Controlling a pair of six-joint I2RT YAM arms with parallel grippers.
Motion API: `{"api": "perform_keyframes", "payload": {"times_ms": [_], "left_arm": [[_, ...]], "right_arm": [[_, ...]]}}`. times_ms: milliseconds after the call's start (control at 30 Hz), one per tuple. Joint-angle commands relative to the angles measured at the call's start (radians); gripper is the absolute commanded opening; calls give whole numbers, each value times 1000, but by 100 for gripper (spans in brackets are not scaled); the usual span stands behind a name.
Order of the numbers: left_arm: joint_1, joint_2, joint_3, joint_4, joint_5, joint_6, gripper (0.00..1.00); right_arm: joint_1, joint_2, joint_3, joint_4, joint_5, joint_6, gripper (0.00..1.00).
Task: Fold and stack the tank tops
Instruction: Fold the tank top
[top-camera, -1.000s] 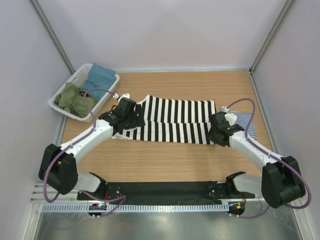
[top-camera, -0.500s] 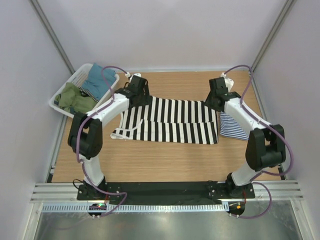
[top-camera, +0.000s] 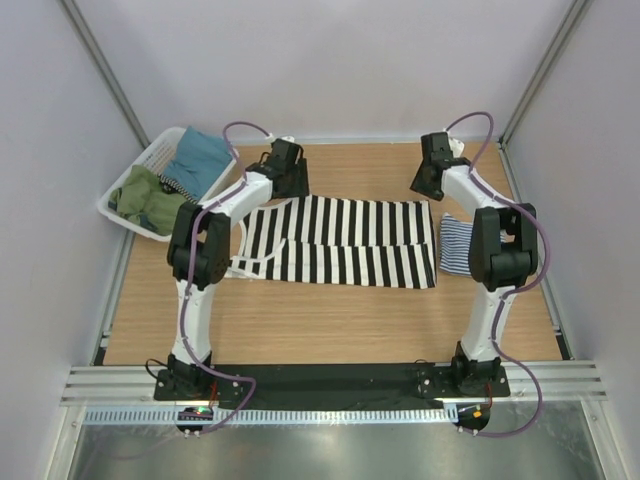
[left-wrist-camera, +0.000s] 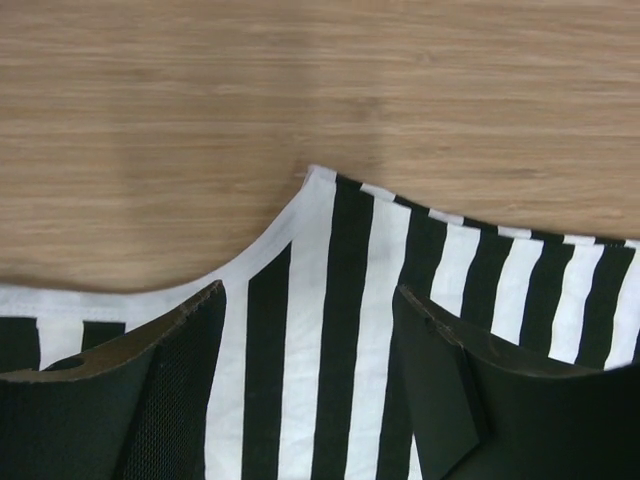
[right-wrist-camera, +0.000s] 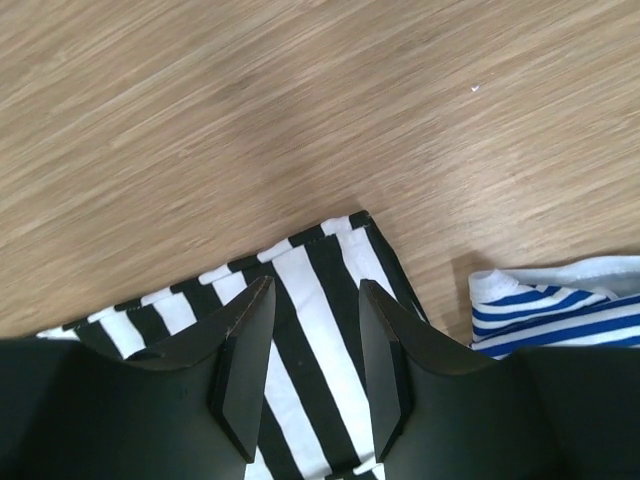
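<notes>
Broad-striped tank top (top-camera: 340, 240): near side folded in, middle of counter (top-camera: 330, 320). Thin-striped tank top (top-camera: 455, 245): just beside its right edge. Left jaws, right jaws: apart, gripping nothing, above broad-striped top's far corners.

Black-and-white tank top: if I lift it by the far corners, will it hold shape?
Probably not: the black-and-white tank top lies limp and flat, so its middle would likely sag. It looks thin and light; pushing would probably bunch it rather than slide it across the wooden table.
</notes>
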Motion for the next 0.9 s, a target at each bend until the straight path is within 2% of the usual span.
{"api": "perform_keyframes", "payload": {"times_ms": [0, 167, 333, 533, 733, 767, 867], "left_arm": [[8, 44, 89, 28, 16, 31, 69], [25, 134, 166, 20, 14, 27, 67], [42, 231, 310, -66, 28, 4, 61], [45, 285, 347, -73, 65, -18, 54], [45, 311, 369, -75, 82, -29, 52], [45, 314, 375, -75, 85, -32, 51], [45, 324, 382, -75, 111, -36, 36]], "right_arm": [[-10, 27, 56, 8, 11, -24, 46], [-28, 65, 57, 26, 15, -26, 45], [-47, 90, 65, 35, 11, -24, 45], [-54, 131, 96, 29, 3, -29, 43], [-54, 182, 114, 31, -15, -28, 40], [-54, 186, 117, 32, -14, -26, 38], [-53, 195, 125, 34, -21, -26, 27]]}}
